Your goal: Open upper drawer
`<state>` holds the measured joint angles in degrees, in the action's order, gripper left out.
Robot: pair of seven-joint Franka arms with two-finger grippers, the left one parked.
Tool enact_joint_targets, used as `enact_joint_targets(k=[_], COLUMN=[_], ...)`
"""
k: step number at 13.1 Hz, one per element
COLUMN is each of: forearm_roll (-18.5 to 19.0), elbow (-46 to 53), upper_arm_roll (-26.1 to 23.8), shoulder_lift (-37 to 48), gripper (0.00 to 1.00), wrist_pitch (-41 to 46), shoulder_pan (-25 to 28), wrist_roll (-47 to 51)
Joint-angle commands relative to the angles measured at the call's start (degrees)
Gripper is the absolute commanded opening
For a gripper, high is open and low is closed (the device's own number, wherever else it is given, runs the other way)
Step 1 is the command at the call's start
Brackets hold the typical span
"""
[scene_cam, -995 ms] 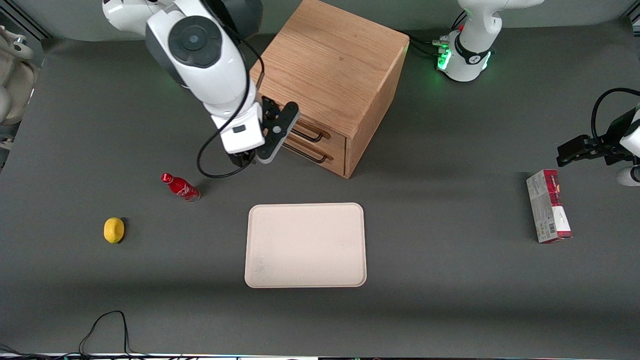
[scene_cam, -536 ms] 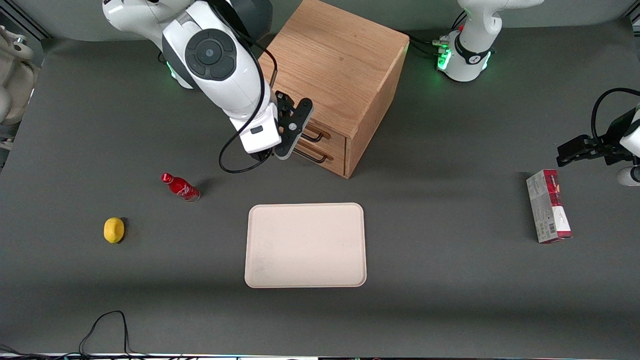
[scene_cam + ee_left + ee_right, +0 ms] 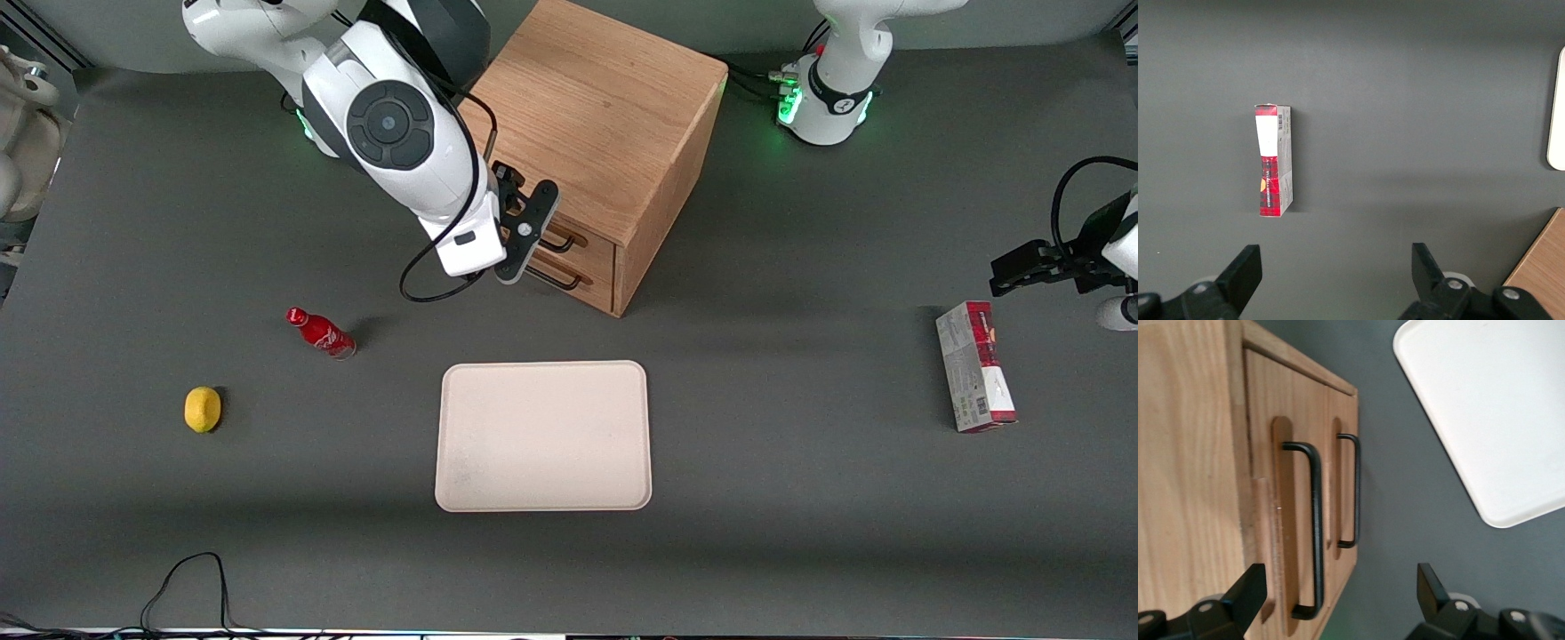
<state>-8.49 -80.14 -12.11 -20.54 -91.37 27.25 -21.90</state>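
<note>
You see the hand [image 3: 524,238] with fingers [image 3: 1245,592] spread, poised just in front of the shut upper drawer [image 3: 1275,513] of the cabinet [image 3: 605,116] near the desk's [image 3: 800,498] back edge, so that its black handle [image 3: 1313,527] can pass between them.

Upper drawer [image 3: 1268,520]: we see it shut, its black handle [image 3: 1313,527] nearest us.
Lower drawer [image 3: 1341,487]: shut, alongside.
Gripper [image 3: 1338,597]: fingers spread wide, above and just in front of the handle.
Tray [image 3: 1491,413]: on the grey table [image 3: 1405,520].
</note>
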Motion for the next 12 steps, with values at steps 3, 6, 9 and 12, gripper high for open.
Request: enact_joint_targets(k=[3, 6, 9, 12], forearm_roll=[-2.5, -2.41, -2.41, -2.41], elbow=[-5.45, -14.23, -15.13, -16.35], upper_arm_roll=[0.77, 1.21, 1.21, 1.21], shoulder_lift=[4.1, 6.82, 6.56, 5.95], gripper=[1.0, 1.0, 1.0, 1.0], wrist_pitch=[-2.41, -10.39, -12.08, -13.92], shoulder_pan=[-0.18, -0.27, -0.27, -0.09], wrist_roll=[-1.83, -4.12, -4.2, -4.91])
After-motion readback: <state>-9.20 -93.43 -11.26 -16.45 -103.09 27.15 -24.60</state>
